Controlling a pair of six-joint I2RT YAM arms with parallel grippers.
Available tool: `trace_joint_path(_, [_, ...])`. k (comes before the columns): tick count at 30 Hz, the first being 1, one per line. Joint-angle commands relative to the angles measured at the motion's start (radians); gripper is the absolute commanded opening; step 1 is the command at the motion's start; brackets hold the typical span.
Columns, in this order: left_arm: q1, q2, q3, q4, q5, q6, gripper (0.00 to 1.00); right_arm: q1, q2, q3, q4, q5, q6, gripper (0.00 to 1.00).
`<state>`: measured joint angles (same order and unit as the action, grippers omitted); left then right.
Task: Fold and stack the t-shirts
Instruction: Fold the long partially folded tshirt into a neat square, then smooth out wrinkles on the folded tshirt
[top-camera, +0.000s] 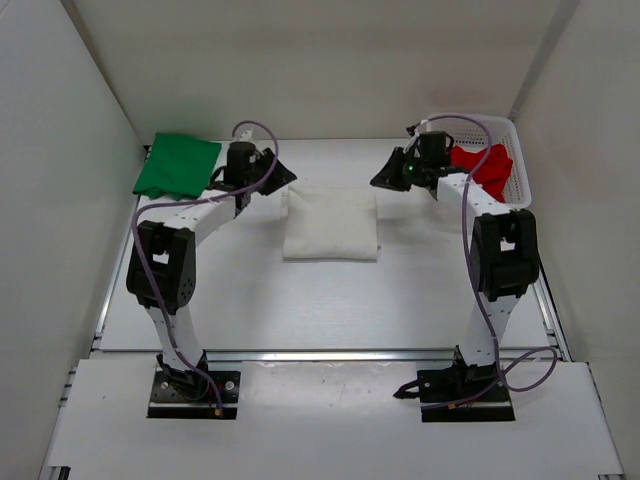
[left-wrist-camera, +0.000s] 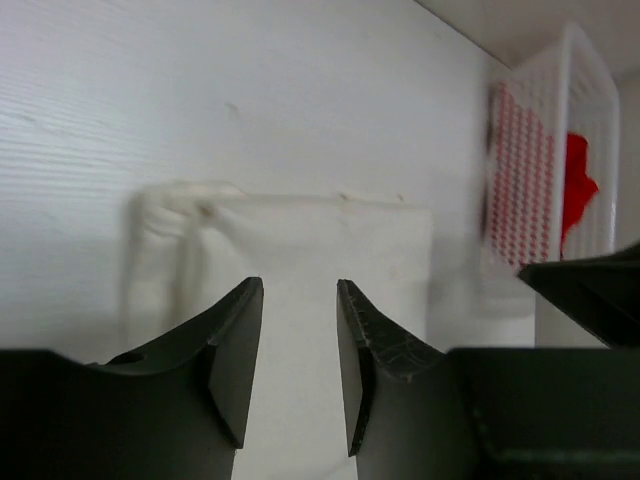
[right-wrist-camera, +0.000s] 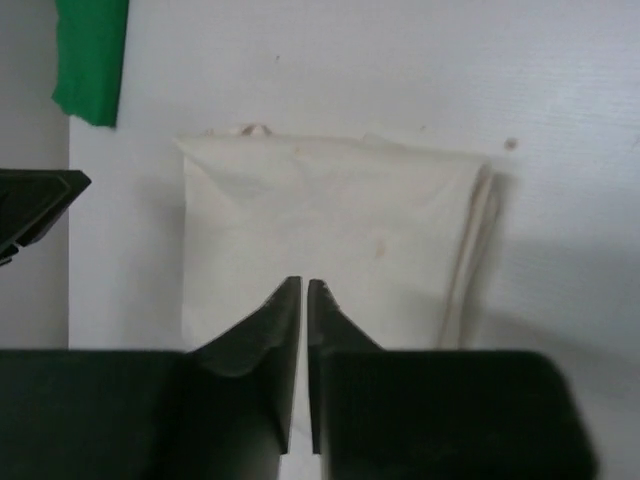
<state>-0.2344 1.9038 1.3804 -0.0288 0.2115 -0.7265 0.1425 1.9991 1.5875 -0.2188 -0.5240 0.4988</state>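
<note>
While both arms lean in over mid-counter, step in hand: the white t-shirt (top-camera: 330, 225) lies as a neat folded rectangle; by my judgement the fold is done and stacking is next
White t-shirt, place: flat on the counter (top-camera: 300, 310), between the two grippers; folded edges show at one side in both wrist views
Green t-shirt (top-camera: 178, 165): folded, far-left corner, well apart from the white one; likely the base of the stack, hence set out of the working area
Red t-shirt (top-camera: 487, 165): bunched in the white mesh basket (top-camera: 524, 178) at far right; not yet folded; presumably waiting there to keep the middle free
Left gripper (top-camera: 283, 178): hangs just above the shirt's left edge, tips pointing inward; fingers (left-wrist-camera: 240, 340) parted by a moderate gap, nothing between them, white cloth visible below through the gap
Right gripper (top-camera: 383, 180): mirrors it near the shirt's far-right corner; fingers (right-wrist-camera: 275, 320) all but closed, only a thin slit, holding nothing
Arm pose: both elbows raised, forearms reaching forward and angled toward each other, wrists tipped down; a symmetric stance that suits working both sides of the cloth together
Next move, my guess: take the white bundle by one edge and carry it left onto the green; risk is the fold slipping open if only the top layer is pinched
</note>
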Motion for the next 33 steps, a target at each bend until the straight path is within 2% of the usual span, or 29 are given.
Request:
trace_joint_path(1, [-0.146, -0.094, -0.127, 0.108, 0.009, 0.018, 0.45, 0.055, -0.124, -0.222, 0.16, -0.022, 0.043, 0.02])
trace_joint_path(4, [-0.161, -0.058, -0.207, 0.136, 0.052, 0.009, 0.4, 0.089, -0.175, -0.401, 0.211, -0.033, 0.058, 0.0])
trace_joint_path(7, [-0.14, -0.093, -0.375, 0.249, 0.086, -0.046, 0.37, 0.112, -0.206, -0.582, 0.315, -0.019, 0.072, 0.0])
trace_joint_path(12, [-0.125, -0.184, -0.647, 0.407, 0.092, -0.113, 0.37, 0.088, -0.188, -0.682, 0.352, -0.021, 0.073, 0.0])
trace_joint_path(16, [-0.123, -0.241, -0.753, 0.44, 0.129, -0.123, 0.36, 0.086, -0.192, -0.725, 0.352, -0.037, 0.067, 0.0])
trace_joint_path(19, [-0.099, -0.329, -0.794, 0.461, 0.131, -0.146, 0.37, 0.075, -0.261, -0.727, 0.34, -0.06, 0.072, 0.0])
trace_joint_path(21, [-0.103, -0.383, -0.761, 0.433, 0.1, -0.134, 0.38, 0.081, -0.302, -0.703, 0.335, -0.047, 0.084, 0.0])
trace_joint_path(24, [-0.132, -0.373, -0.634, 0.374, 0.08, -0.11, 0.39, 0.097, -0.297, -0.614, 0.308, -0.048, 0.077, 0.0])
trace_joint_path(26, [-0.135, -0.284, -0.543, 0.359, 0.077, -0.106, 0.39, 0.098, -0.266, -0.552, 0.297, -0.034, 0.066, 0.0])
trace_joint_path(29, [-0.125, -0.12, -0.32, 0.278, 0.083, -0.083, 0.38, 0.091, -0.128, -0.395, 0.296, -0.045, 0.075, 0.0])
trace_joint_path(33, [-0.085, 0.076, -0.124, 0.184, 0.103, -0.065, 0.35, 0.068, 0.009, -0.221, 0.292, -0.056, 0.083, 0.0])
